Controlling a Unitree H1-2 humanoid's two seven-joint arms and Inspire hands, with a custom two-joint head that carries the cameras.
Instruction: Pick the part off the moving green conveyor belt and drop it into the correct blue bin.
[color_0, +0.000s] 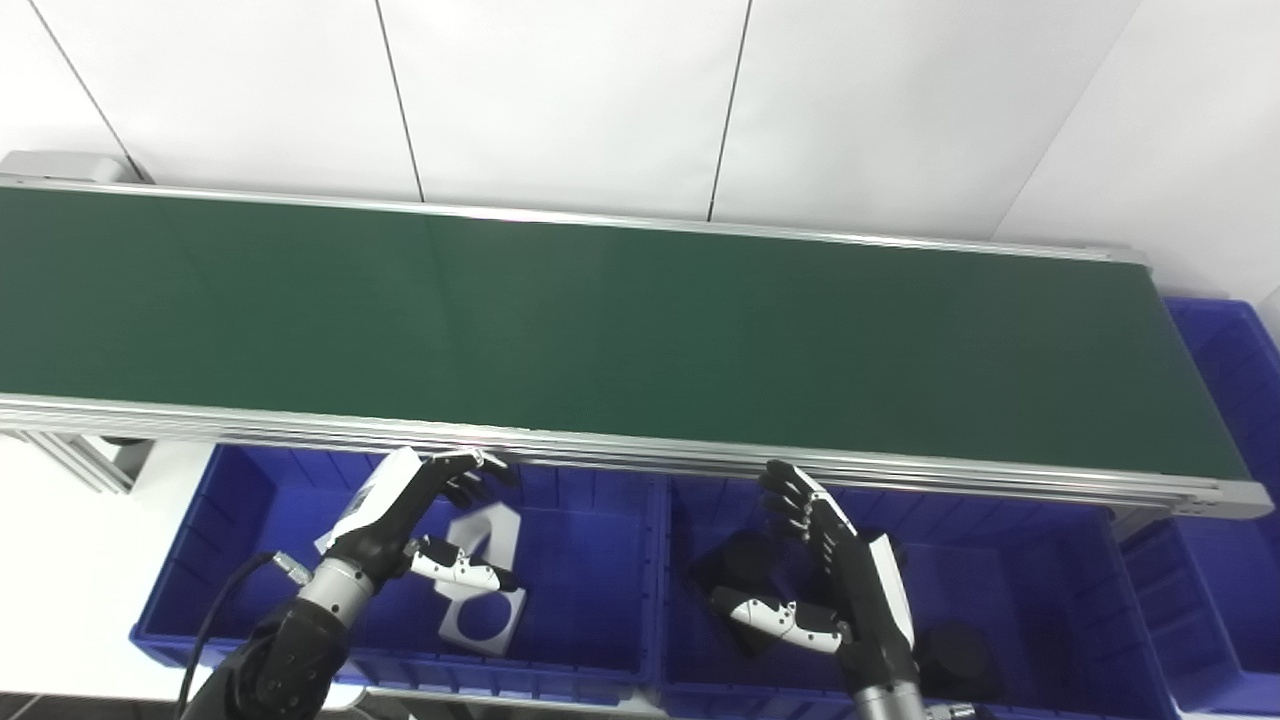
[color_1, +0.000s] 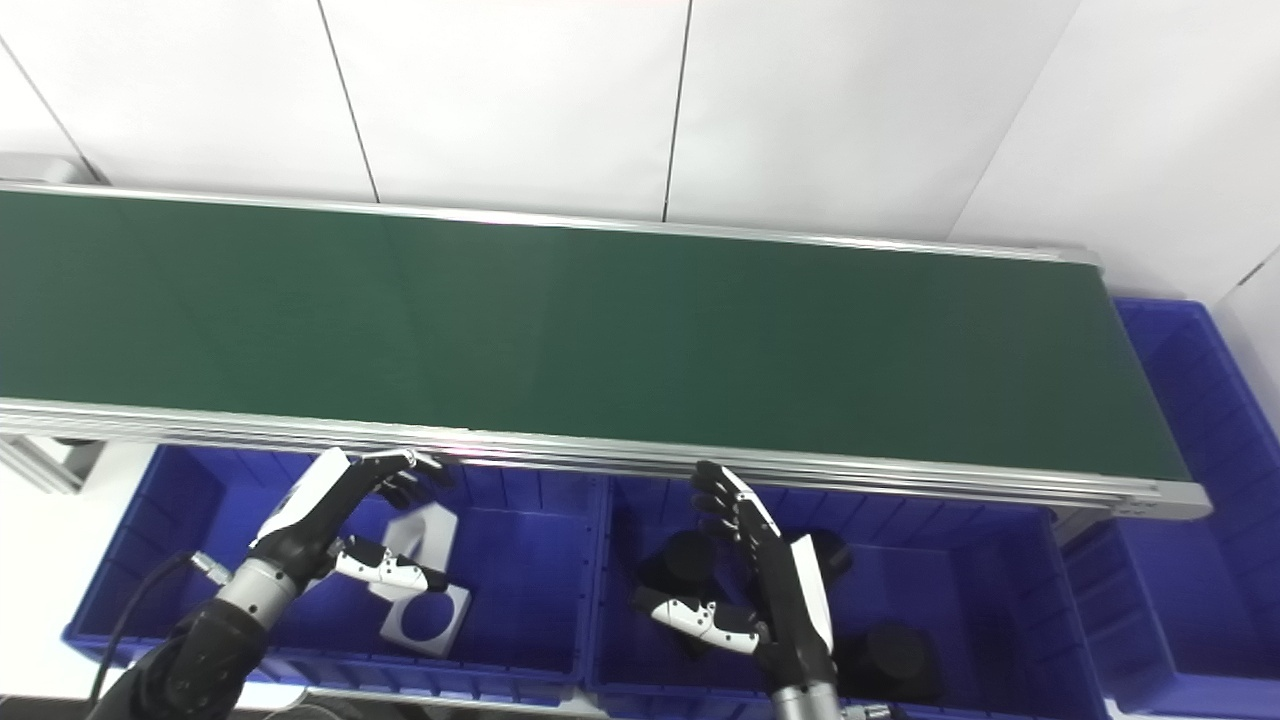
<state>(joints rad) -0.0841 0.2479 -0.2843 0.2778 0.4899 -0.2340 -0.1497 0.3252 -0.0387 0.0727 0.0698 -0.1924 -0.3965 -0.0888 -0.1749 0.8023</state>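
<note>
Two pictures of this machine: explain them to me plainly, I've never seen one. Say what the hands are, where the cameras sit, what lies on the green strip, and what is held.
Both pictures come from two cameras side by side on a humanoid robot's head, looking down at the same scene. The long green conveyor belt has no part on it in these pictures. Below its near edge sit blue bins. The left bin holds pale grey flat parts, one with a round hole; the middle bin holds dark round parts; a further bin sits at the belt's right end. The left hand and right hand hover over the bins with fingers apart, holding nothing.
</note>
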